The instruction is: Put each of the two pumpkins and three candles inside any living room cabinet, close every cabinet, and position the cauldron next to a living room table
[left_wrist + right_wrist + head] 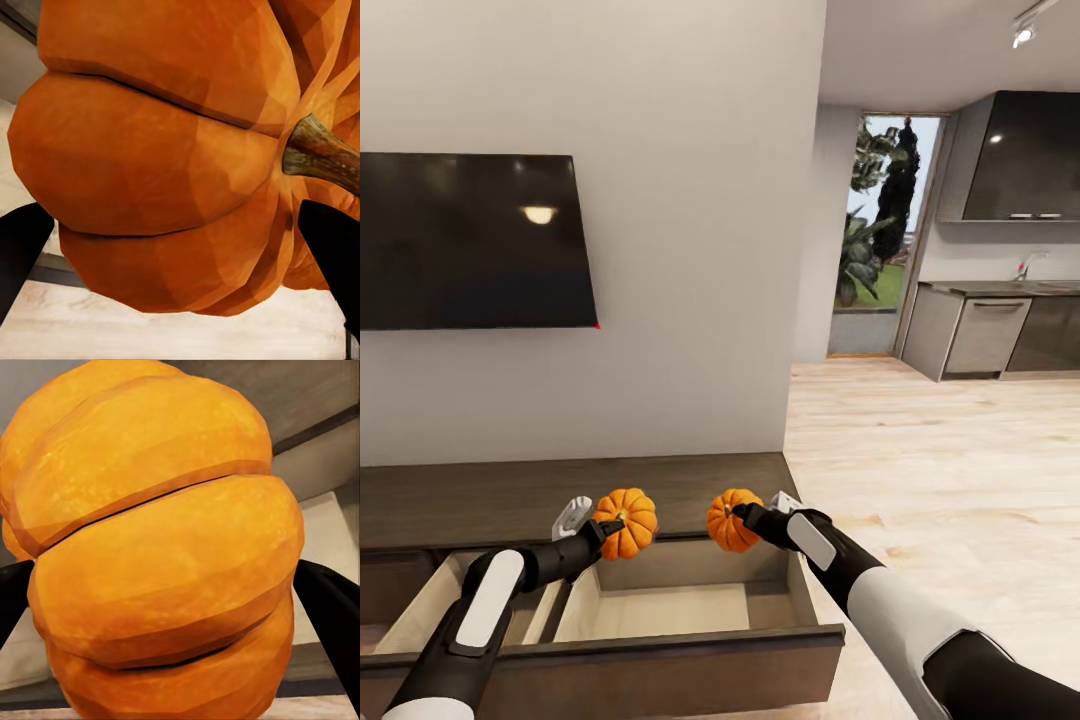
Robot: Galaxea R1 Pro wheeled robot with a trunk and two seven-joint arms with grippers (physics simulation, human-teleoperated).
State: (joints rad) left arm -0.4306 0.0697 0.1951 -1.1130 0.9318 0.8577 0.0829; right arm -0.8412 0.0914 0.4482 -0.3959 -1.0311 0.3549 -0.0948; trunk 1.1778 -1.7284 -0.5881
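Note:
Two orange ribbed pumpkins hang over the open drawer of the dark brown cabinet [690, 490]. My left gripper [608, 528] is shut on the left pumpkin [626, 522], whose ribs and dark stem loom close in the left wrist view [165, 150] between the black fingertips [22, 247]. My right gripper [745, 518] is shut on the right pumpkin [728, 520], seen large in the right wrist view [157, 562] between its fingertips [334, 615]. Both pumpkins are held above the drawer's back edge. The drawer's pale wood inside [670, 610] looks bare.
A second open drawer [430, 600] lies to the left under my left arm. A black TV [470, 240] hangs on the wall above the cabinet. Pale wood floor [940, 470] stretches right toward grey kitchen units [990, 335] and a glass door.

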